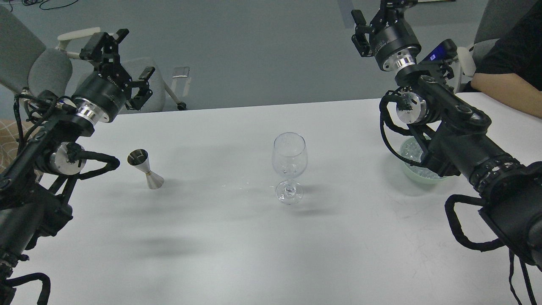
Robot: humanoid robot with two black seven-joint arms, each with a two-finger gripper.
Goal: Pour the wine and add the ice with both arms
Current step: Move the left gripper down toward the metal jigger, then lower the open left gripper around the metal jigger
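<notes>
An empty clear wine glass (pixel 289 159) stands upright at the middle of the white table (pixel 211 241). A steel jigger (pixel 146 169) stands to its left. A pale green bowl (pixel 423 176) holds the ice (pixel 410 148); my right arm hides much of it. My left gripper (pixel 127 55) is open and empty, raised above the table's far left edge, well above and behind the jigger. My right gripper (pixel 374 15) is open and empty, raised high beyond the table's far right; its upper finger is partly cut off by the frame's top.
A person's bare forearm (pixel 504 91) rests on the table's far right corner. Grey chairs (pixel 51 67) stand behind the table at the left. A dark device with a blue screen (pixel 440 53) is mounted on my right wrist.
</notes>
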